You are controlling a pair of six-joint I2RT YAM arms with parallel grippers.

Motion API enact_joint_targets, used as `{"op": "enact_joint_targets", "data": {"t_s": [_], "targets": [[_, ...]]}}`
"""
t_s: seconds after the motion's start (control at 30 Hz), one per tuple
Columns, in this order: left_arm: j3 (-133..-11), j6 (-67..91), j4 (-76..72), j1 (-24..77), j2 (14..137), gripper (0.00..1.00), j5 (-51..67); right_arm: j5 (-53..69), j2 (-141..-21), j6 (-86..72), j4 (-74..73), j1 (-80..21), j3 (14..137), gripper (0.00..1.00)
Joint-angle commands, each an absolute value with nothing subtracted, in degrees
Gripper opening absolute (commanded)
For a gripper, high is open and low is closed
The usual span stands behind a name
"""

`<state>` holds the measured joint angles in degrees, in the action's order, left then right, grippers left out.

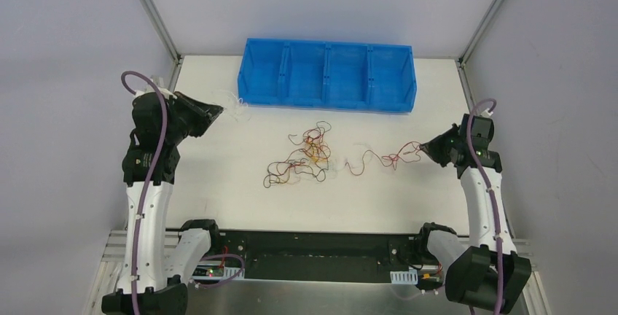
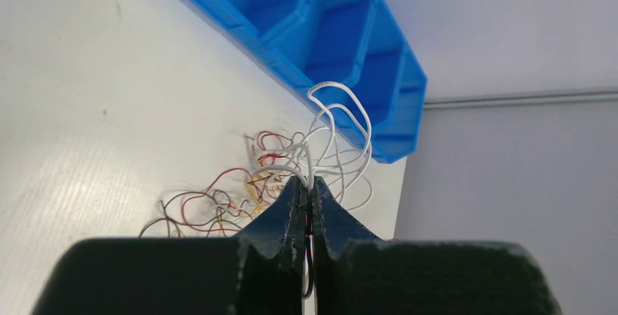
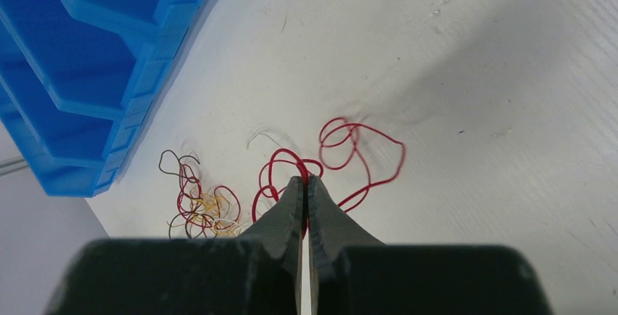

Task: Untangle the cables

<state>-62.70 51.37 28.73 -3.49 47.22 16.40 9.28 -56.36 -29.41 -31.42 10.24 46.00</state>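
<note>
The left gripper (image 2: 307,184) pinched a white wire (image 2: 331,84), the right gripper (image 3: 306,180) a red wire (image 3: 362,127) — both are already free of the tangle (image 1: 306,158) between them.

Both left hand (image 2: 307,182) and right hand (image 3: 305,180) are shut.
</note>
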Motion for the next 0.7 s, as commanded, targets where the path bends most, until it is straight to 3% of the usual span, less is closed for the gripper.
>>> {"op": "enact_joint_targets", "data": {"t_s": [0.0, 0.23, 0.5, 0.53, 0.6, 0.67], "targets": [[-62.2, 49.6, 32.8, -6.6, 49.1, 0.00, 17.1, 15.2, -54.9, -26.7, -32.5, 11.8, 47.0, 0.00], [-55.0, 45.8, 30.0, -7.0, 54.7, 0.00, 26.9, 36.2, -56.2, -30.6, -24.0, 11.5, 48.5, 0.00], [-52.3, 46.9, 20.2, -6.5, 57.4, 0.00, 38.9, 31.7, -64.3, -26.9, -29.5, 1.9, 54.4, 0.00], [-53.1, 46.6, 20.0, -6.3, 58.3, 0.00, 40.4, 30.8, -65.4, -26.5, -29.9, 0.5, 54.5, 0.07], [-54.5, 46.1, 19.6, -5.4, 59.9, 0.00, 42.6, 29.6, -68.7, -24.6, -32.9, -2.8, 55.9, 0.39], [-55.1, 45.4, 18.8, -3.7, 60.4, 0.00, 44.0, 28.2, -69.3, -23.7, -33.5, -6.0, 56.8, 0.62]]}}
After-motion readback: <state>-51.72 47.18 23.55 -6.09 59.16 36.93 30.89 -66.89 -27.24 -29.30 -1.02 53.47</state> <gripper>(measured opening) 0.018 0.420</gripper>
